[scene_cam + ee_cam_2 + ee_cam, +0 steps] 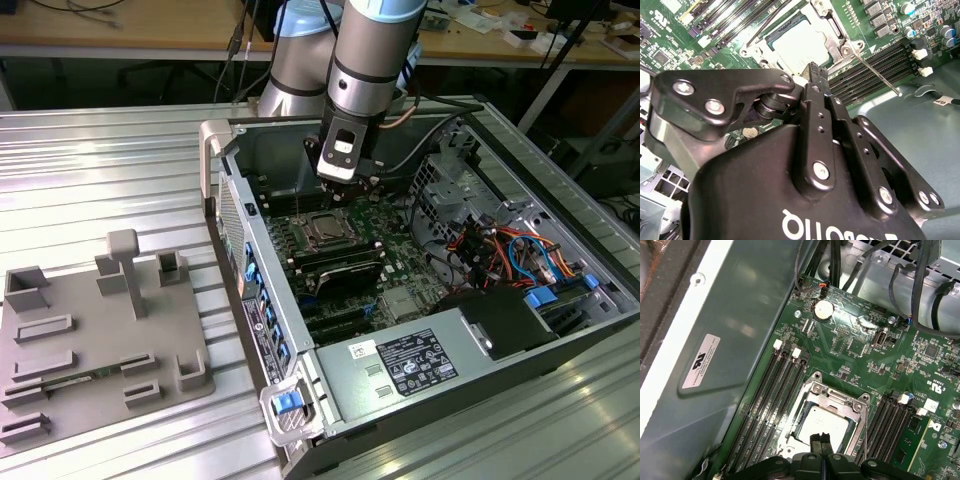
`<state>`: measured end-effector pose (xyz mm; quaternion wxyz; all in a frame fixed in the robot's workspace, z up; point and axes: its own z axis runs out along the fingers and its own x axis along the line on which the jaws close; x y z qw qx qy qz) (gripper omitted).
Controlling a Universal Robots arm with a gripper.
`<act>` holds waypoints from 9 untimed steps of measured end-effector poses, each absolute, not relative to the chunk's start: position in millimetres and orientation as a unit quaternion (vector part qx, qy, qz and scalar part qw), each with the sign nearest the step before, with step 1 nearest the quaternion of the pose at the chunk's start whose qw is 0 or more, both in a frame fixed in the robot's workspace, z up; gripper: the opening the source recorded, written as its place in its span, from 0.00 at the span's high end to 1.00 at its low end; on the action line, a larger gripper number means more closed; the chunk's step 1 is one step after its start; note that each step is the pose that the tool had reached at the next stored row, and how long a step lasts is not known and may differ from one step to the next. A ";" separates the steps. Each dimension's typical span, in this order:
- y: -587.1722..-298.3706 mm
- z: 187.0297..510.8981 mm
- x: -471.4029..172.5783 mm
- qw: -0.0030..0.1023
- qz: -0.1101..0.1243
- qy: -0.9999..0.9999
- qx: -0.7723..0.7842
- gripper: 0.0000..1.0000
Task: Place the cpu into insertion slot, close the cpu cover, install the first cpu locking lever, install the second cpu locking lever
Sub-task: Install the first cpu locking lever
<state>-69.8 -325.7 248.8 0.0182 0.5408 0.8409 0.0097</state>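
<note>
Evidently the chip (822,422) is already seated in its slot (324,244), and the cover (837,397) lies flat over it, framing the chip's grey top. I judge the first locking lever to be the step in hand. In the second wrist view a thin lever (875,71) juts out from the cover's corner, seemingly not hooked down. The gripper (347,186) hangs just above the board with its fingertips (815,441) pressed together, holding nothing. In the exterior view the slot lies at about six o'clock from the gripper, near but apart. Lever work calls for the closed tips to bear on that rod and swing it under its catch.
</note>
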 end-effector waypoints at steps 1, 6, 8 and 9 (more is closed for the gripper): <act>-325.7 248.9 -69.8 0.018 0.010 0.841 0.541 0.89; -325.8 249.3 -69.9 0.018 0.010 0.841 0.541 0.89; -325.7 250.0 -69.8 0.018 0.010 0.842 0.539 0.89; -325.7 250.1 -69.8 0.018 0.010 0.845 0.534 0.89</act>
